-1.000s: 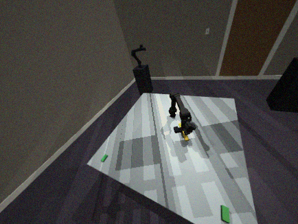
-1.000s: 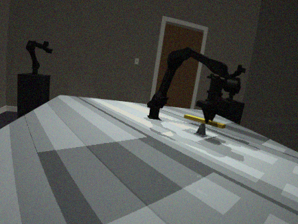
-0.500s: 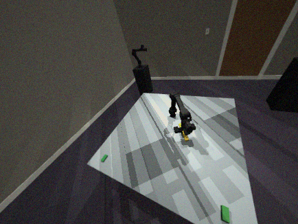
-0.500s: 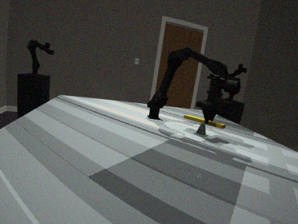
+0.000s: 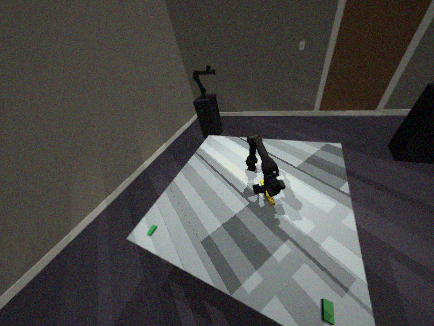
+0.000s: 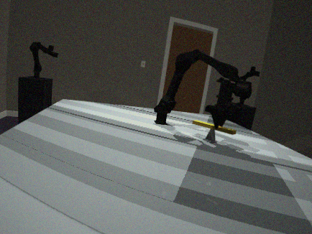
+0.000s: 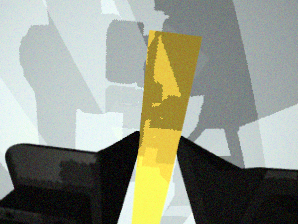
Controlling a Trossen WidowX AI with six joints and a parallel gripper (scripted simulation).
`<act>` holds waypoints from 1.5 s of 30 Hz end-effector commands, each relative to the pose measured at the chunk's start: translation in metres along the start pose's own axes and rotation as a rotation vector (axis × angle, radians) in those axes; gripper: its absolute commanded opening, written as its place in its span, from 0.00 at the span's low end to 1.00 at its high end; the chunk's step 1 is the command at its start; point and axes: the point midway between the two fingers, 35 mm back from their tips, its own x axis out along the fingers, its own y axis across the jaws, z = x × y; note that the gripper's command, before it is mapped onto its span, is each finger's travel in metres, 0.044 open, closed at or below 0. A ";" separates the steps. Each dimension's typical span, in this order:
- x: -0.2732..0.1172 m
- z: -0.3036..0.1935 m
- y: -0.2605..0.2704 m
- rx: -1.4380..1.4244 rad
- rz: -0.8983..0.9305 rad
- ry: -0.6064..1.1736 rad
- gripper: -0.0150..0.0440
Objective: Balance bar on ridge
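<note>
The gripper [image 5: 270, 193] [image 6: 216, 126] [image 7: 158, 138] is holding the yellow bar [image 5: 271, 201] [image 6: 228, 130] [image 7: 167, 85] between its fingers, near the bar's middle. The bar is up above the white tabletop [image 5: 240, 240] [image 6: 108, 169] [image 7: 277, 75]. The small gray ridge [image 6: 210, 136] stands on the tabletop, under the bar. I cannot tell if the two touch. Two green blocks [image 5: 152, 230] [image 5: 328, 311] lie on the tabletop, well apart, and neither is in a box or a bowl.
</note>
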 end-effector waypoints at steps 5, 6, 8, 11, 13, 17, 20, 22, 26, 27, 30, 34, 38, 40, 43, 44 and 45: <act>0.001 0.000 0.000 0.000 -0.001 0.000 0.25; 0.002 0.000 0.000 0.000 -0.001 0.000 0.25; 0.002 0.000 0.000 0.000 -0.001 0.000 0.25; 0.002 0.000 0.000 0.000 -0.001 0.000 0.25; 0.002 0.000 0.000 0.000 -0.001 0.000 0.25; 0.002 0.000 0.000 0.000 -0.001 0.000 0.25; 0.003 0.000 0.000 0.000 -0.001 0.000 0.25; 0.003 0.000 0.000 0.000 -0.001 0.000 0.25; 0.003 0.000 0.000 0.000 -0.001 0.000 0.25; 0.003 0.000 0.000 0.000 -0.001 0.000 0.25; 0.004 0.000 0.000 0.000 -0.001 0.000 0.25; 0.004 0.000 0.000 0.000 -0.001 0.000 0.25; 0.004 0.000 0.000 0.000 -0.001 0.000 0.25; 0.004 0.000 0.000 0.000 -0.001 0.000 0.25; 0.005 0.000 0.000 0.000 -0.001 0.000 0.25; 0.005 0.000 0.000 0.000 -0.001 0.000 0.25; 0.005 0.000 0.000 0.000 -0.001 0.000 0.25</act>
